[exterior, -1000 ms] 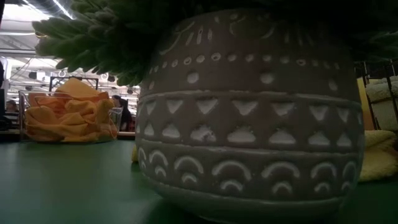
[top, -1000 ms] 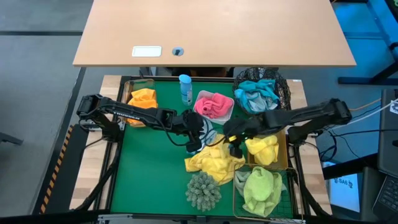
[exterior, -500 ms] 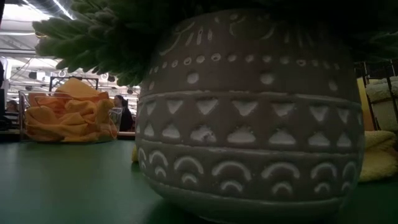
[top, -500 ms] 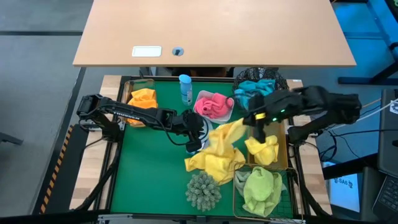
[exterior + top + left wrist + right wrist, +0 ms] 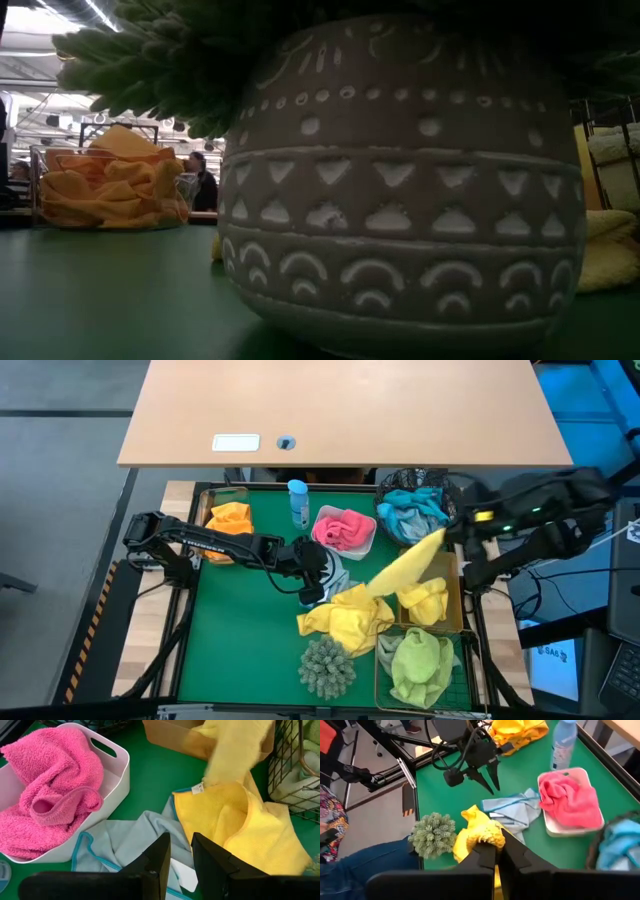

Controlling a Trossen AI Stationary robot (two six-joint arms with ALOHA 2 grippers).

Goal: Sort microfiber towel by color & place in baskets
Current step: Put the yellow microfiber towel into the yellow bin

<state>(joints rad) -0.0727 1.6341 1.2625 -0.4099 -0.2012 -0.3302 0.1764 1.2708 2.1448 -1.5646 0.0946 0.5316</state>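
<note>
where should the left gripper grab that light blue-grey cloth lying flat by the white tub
Take the grey cloth at the raised fold near its middle, coming straight down from above. It lies spread thin on the green mat, so a flat edge gives little to pinch. Stay clear of the side where the yellow towel overlaps it. The left gripper is open just above it, beside the white tub.

Robot lab, wooden desk (image 5: 350, 410), cables (image 5: 625, 530)
</note>
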